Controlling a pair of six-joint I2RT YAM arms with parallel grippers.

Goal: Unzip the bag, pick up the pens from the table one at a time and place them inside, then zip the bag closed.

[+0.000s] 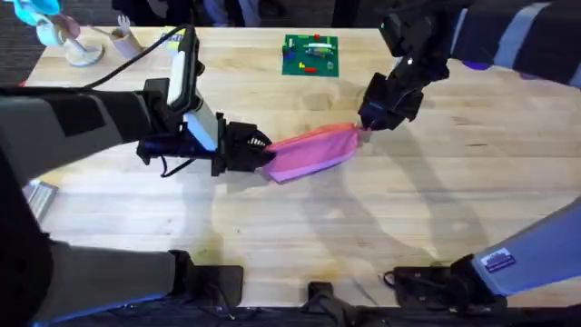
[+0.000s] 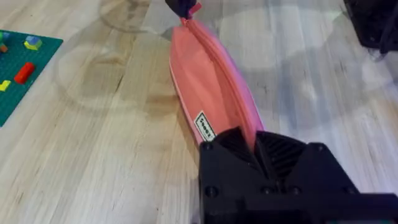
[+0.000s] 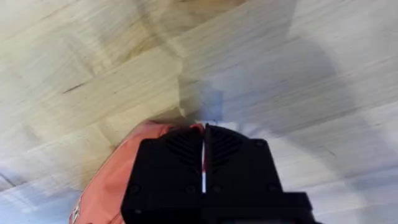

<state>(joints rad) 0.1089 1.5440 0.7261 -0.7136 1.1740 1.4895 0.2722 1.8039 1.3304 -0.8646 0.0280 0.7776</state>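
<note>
Two grippers: both clamped on the bag (image 1: 313,151), one at each end.
Bag: pink, held slantwise between the grippers, just below the green board (image 1: 310,54).
Left gripper (image 1: 263,154): fingers pinched tight on the bag's end farther from the green board, beside the small white label (image 2: 204,126).
Right gripper (image 1: 366,124): jaws nearly together, gripping a small red tab at the bag's other end.
Zipper: runs the bag's length; open or closed, I cannot tell.
</note>
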